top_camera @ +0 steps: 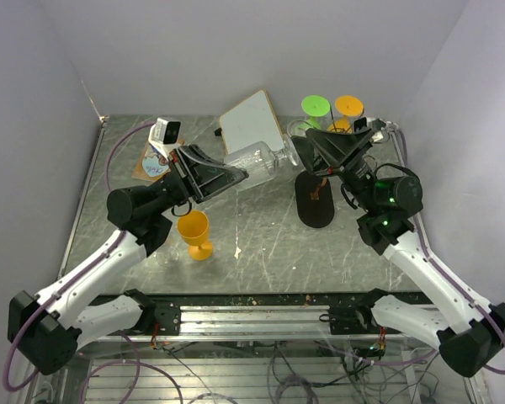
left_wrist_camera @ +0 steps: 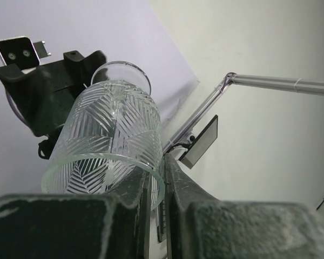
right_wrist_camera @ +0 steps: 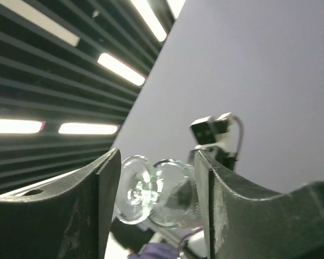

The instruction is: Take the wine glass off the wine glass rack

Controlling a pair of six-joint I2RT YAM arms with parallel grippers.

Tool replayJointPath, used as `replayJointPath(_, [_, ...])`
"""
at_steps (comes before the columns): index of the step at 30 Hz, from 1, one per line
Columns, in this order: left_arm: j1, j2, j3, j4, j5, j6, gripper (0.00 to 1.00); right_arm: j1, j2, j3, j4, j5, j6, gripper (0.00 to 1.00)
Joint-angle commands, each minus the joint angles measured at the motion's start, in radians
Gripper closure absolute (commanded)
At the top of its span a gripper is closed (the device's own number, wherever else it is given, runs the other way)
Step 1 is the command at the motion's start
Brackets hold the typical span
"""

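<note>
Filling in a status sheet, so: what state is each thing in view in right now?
wine glass: held sideways in the air by its rim.
left gripper: jaws shut on the wine glass rim.
right gripper: jaws open, clear of the glass foot.
wine glass rack: standing on the table.
yellow goblet: upright on the table.
</note>
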Motion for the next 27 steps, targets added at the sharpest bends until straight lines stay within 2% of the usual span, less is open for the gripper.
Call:
replayJointPath(1, [-0.012, -0.084, 0.007, -0.115, -0.035, 0.094, 0.93, -0.001, -0.083, -0.007, -0.215, 0.132, -0.230, 0.41])
replayJointPath(7, [-0.017, -0.180, 0.008, -0.483, -0.098, 0.242, 0.93, -0.001, -0.193, 0.050, -0.506, 0.330, -0.469, 0.32])
replayJointPath(14, [-0.048, -0.159, 0.106, -0.996, -0.200, 0.416, 0.93, -0.001, -0.307, 0.139, -0.651, 0.523, -0.689, 0.26])
replayJointPath(22, [-0.133, -0.012, 0.220, -1.343, -0.301, 0.546, 0.93, -0.001, -0.403, 0.139, -0.704, 0.712, -0.816, 0.24])
replayJointPath(27, [-0.187, 0.168, 0.376, -1.703, -0.460, 0.674, 0.93, -0.001, -0.427, 0.148, -0.722, 0.741, -0.843, 0.24])
